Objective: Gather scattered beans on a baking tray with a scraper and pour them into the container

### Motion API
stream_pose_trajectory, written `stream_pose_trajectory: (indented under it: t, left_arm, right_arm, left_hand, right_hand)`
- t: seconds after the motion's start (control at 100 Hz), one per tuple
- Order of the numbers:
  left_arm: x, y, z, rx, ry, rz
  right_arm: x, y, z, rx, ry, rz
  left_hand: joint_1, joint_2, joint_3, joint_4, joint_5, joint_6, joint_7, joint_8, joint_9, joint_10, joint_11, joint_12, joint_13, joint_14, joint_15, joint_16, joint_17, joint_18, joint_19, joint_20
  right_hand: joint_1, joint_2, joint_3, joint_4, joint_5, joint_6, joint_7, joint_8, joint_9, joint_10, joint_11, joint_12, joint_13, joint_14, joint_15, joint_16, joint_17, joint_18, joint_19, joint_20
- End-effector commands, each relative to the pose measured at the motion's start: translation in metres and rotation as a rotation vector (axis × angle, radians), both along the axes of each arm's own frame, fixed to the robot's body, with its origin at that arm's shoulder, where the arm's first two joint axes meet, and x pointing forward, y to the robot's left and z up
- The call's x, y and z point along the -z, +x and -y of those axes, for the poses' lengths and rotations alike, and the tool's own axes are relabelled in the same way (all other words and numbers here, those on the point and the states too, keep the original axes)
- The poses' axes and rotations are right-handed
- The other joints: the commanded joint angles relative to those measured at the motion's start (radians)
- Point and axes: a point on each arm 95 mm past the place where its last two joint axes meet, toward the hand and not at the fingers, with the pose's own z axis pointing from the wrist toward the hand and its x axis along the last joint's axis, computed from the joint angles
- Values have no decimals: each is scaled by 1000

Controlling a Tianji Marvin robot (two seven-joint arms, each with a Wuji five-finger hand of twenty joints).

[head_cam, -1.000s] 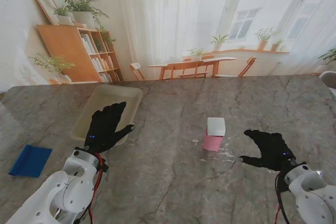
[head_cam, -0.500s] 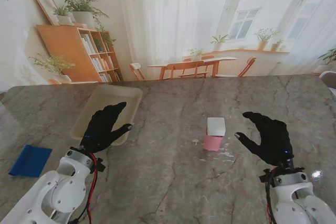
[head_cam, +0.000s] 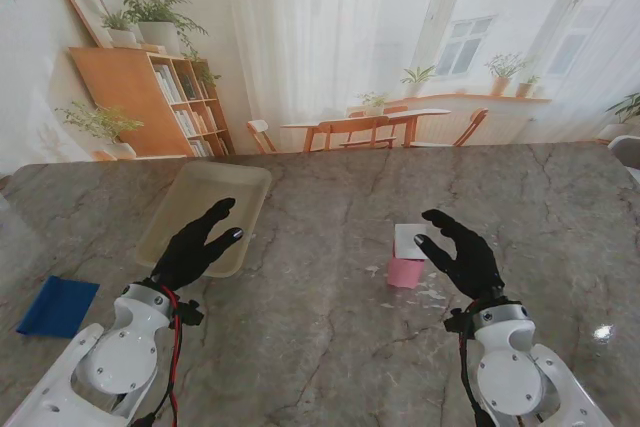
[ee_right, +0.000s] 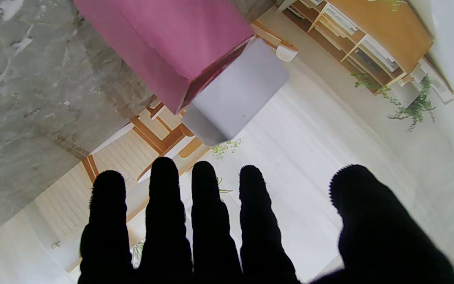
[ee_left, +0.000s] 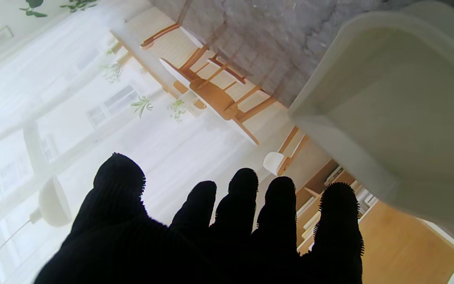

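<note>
A cream baking tray [head_cam: 175, 209] lies on the marble table at the left; its pale wall [ee_left: 388, 118] fills part of the left wrist view, and I see no beans in it. My left hand [head_cam: 197, 244] hovers open over the tray's near right corner, fingers spread. A pink container with a white top [head_cam: 407, 254] stands at mid-table and looms close in the right wrist view [ee_right: 179, 51]. My right hand [head_cam: 457, 250] is open just right of it, thumb near its top. A blue scraper [head_cam: 57, 306] lies flat at the near left.
Small pale specks [head_cam: 432, 294] lie on the table beside the container. The table's far edge [head_cam: 330, 152] meets a backdrop of a room with shelves and chairs.
My right hand has swung left and away from me, from well right of the container to right beside it. My left hand has drawn slightly nearer to me over the tray's corner.
</note>
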Motion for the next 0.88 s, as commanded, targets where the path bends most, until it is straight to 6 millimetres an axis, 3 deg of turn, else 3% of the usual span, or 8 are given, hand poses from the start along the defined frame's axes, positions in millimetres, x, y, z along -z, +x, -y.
stream_pose_trajectory:
  t: [0.0,0.87]
  left_arm:
    - [7,-2,1,-3,36,-16]
    - [7,-6,1,5,53,0]
  right_arm:
    - [2,2,0,8,-3,-11]
    - [4,6,1,29,22,-19]
  left_hand:
    - [12,27,-19,-14,16,-28,3,-2,15,-23,-2,-15,13,-13,0,8,2,20,22,26]
    - [24,37,-20,-15,8,-28,1,-3,-14,-32,-10,-16,10,-19,-6,15,-8,12,16,52]
  right_hand:
    - [10,32,-29,28,-19,-12,-1,-18,-17,-20,-2,-13,-20,-18,-21,15,-6,-16,-21,19]
    - [22,32,-48,30,-13,-9,7,-24,-13,-22,0,-8,-26,-18,-31,24,-8,-14,-44,60]
